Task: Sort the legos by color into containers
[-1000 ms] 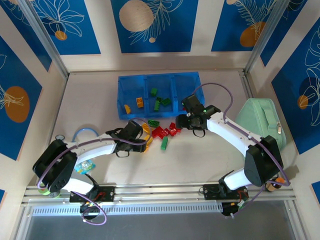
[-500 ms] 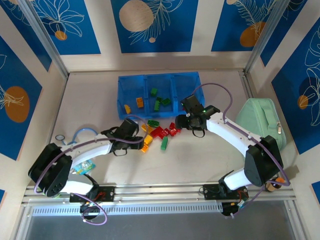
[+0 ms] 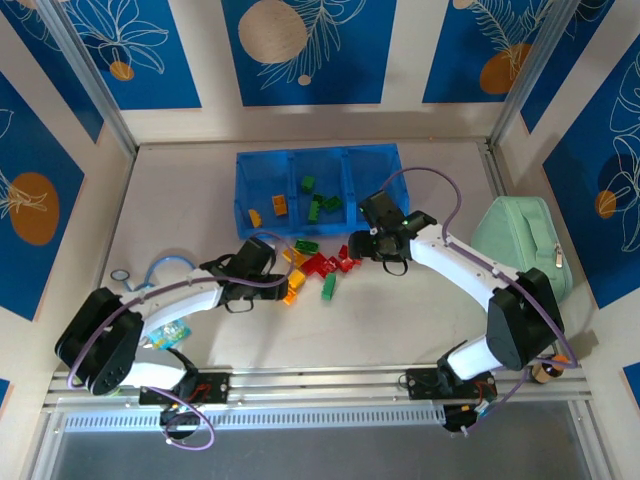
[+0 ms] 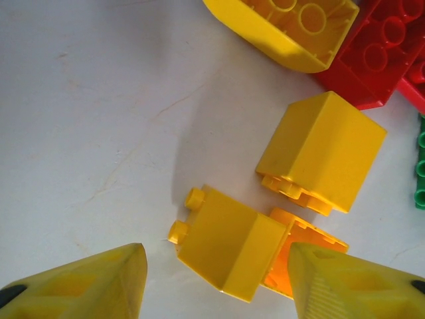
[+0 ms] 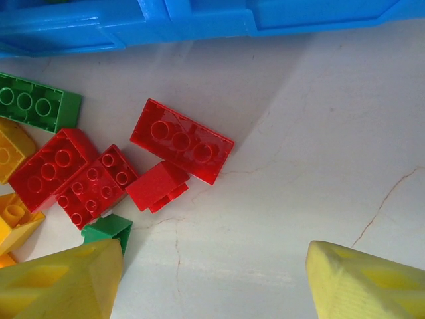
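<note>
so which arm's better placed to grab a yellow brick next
Left. The left end effector, open, hovers at a yellow brick lying in its gap in the wrist view. The right end effector, also open, faces red bricks near the blue tray instead.

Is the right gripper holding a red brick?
No, the right gripper is open and empty; red bricks lie on the table ahead.

1. An opaque plastic tray (image 3: 262,182) is coloured blue.
2. A red studded plastic brick (image 5: 181,141), a green studded brick (image 5: 36,101) and a yellow brick (image 4: 229,242) are seen.
3. A soft pouch (image 3: 520,235) is coloured mint green.
</note>
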Tool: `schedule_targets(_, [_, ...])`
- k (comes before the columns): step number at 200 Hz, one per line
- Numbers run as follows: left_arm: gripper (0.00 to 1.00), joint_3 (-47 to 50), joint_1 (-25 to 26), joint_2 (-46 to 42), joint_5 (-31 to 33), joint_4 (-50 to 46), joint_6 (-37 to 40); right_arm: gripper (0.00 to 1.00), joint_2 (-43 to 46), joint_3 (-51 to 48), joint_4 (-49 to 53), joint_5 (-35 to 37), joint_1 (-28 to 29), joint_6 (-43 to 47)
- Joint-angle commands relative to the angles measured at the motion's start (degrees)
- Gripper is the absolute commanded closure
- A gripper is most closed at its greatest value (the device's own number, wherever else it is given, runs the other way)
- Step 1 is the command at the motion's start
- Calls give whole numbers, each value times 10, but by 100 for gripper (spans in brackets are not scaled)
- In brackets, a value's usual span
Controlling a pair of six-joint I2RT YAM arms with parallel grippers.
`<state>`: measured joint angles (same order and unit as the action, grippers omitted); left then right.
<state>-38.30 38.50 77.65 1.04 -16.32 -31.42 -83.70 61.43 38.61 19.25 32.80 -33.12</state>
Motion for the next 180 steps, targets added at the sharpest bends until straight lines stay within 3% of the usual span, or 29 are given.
schedule_targets(1, [42,9,0,-2,-10,5,5,26,-9,20,8,4,7,-10])
schedule_targets(100, [47,-6,-1,30,3,2,17,27,-6,17,9,11,10,-12])
schedule_targets(180, [54,-23,-30,39,10,-3,26,27,1,9,7,14,10,-14])
